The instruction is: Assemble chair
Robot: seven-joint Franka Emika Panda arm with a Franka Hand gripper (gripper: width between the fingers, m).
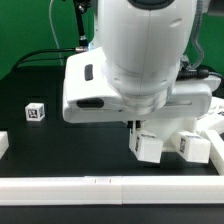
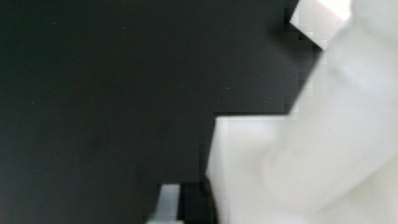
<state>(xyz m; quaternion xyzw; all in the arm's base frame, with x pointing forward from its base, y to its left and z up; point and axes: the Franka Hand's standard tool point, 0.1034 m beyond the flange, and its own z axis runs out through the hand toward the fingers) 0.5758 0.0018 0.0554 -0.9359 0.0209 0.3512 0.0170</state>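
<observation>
Exterior view puts our hand [image 1: 140, 129] low over the chair parts [image 1: 192, 147], clustered on the black desk [image 1: 50, 150] toward the exterior view's right. The hand is pressed together, most likely on a thin edge of the white block just below it. We judge a part needs nudging into place, so we should push slowly and squarely, watching for tilt.

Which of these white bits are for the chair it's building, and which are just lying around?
Chair job: small tagged cube; white block below the gripper; tagged block beside it.
Just there: long white rail along the front; black table.
</observation>
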